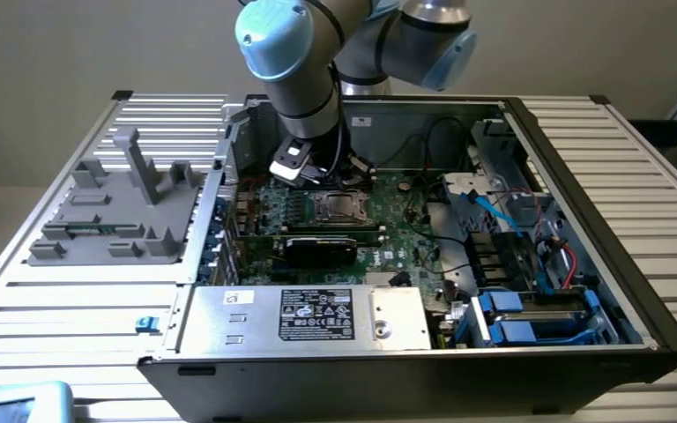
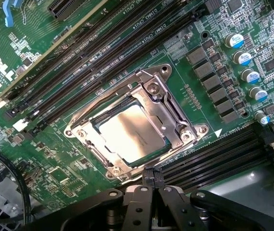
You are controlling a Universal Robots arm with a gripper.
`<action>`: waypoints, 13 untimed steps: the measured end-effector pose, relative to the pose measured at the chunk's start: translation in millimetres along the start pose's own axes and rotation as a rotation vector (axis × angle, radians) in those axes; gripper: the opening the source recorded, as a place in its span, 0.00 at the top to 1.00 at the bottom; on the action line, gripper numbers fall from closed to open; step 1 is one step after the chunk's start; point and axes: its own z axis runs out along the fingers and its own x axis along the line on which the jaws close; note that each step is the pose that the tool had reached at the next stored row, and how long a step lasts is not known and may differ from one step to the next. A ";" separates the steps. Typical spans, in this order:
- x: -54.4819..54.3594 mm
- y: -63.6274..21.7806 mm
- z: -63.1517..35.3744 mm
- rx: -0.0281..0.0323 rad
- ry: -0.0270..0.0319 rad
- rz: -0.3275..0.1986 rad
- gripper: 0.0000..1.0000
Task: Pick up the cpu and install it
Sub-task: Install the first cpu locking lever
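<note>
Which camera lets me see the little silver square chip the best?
The wrist view. It looks at the cpu close up: its dull silver top sits inside a shiny metal frame. The exterior view shows the cpu as a small pale square inside the computer case.

Plain grey wall [image 1: 80,44] behind; pale slatted metal table [image 1: 656,167] under even light

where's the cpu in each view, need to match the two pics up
exterior view: cpu lies flat inside the case, under the arm, just behind the black card.
wrist view: cpu sits mid-picture, between two banks of memory slots.
shared landmark: the silver socket frame around it.
</note>
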 end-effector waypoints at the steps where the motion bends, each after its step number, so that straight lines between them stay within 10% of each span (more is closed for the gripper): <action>1: 0.0 0.0 0.0 -0.0004 -0.0004 0.000 0.89; 13: -16.8 9.6 -9.6 0.0045 -0.0076 0.004 0.89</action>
